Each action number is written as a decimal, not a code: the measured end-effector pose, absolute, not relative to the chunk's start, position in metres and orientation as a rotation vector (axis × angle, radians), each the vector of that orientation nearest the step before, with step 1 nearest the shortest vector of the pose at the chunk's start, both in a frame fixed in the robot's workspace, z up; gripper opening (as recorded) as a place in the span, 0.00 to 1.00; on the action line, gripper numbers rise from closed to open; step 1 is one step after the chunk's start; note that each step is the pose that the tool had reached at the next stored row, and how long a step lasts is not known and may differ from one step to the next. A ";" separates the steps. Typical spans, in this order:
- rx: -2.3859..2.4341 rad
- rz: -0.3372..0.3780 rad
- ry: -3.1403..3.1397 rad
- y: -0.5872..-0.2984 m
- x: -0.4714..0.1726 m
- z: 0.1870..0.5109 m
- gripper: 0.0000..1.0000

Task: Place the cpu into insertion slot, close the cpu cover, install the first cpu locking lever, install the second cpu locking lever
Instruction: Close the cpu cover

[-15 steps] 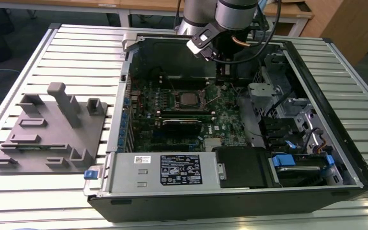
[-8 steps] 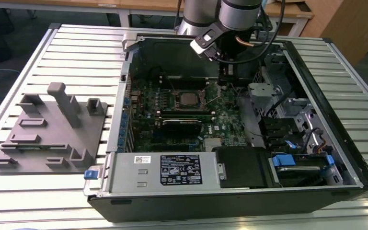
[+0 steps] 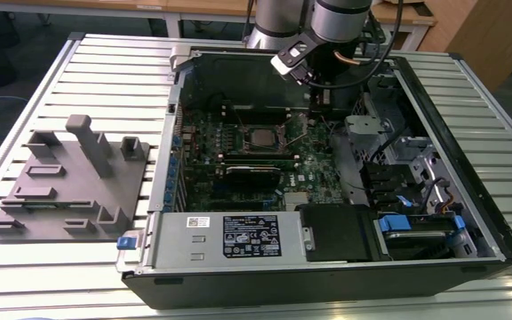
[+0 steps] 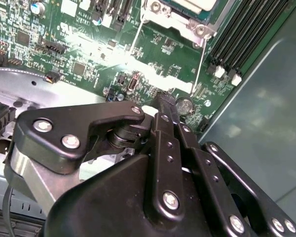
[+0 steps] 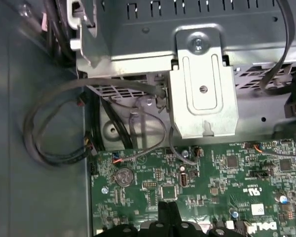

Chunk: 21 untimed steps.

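Observation:
The insertion slot (image 3: 261, 136) sits in the middle of the green motherboard (image 3: 314, 170) inside the open computer case. A grey square, the cpu (image 3: 261, 137), lies in it. In the second wrist view the cpu (image 4: 190, 4) shows at the picture's edge, with the metal cpu cover (image 4: 176, 20) lying around it. Two thin wire levers (image 4: 201, 59) run out from the socket's corners; I cannot tell whether they are latched. My gripper (image 3: 321, 100) hangs over the board on the exterior view's right of the socket. Its black fingers (image 4: 164, 102) are shut with nothing between them, tips (image 5: 167, 211) close above the board near a coin battery (image 5: 123, 176).
A silver metal bracket (image 5: 203, 94) and loose grey cables (image 5: 54, 123) lie beyond the gripper. The case wall (image 4: 266, 108) stands close by. Black memory slots (image 4: 246, 39) flank the socket. A grey fixture block (image 3: 74, 180) stands on the slatted table at the exterior view's left.

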State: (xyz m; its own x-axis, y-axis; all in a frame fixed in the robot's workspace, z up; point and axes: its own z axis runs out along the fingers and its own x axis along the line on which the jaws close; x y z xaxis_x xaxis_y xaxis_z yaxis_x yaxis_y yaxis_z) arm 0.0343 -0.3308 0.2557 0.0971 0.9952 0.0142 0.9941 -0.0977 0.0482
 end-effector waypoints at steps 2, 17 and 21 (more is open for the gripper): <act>2.310 0.067 2.089 -0.331 0.036 0.256 0.11; 2.309 0.055 2.079 -0.331 0.038 0.245 0.11; 2.308 0.053 2.077 -0.331 0.038 0.243 0.11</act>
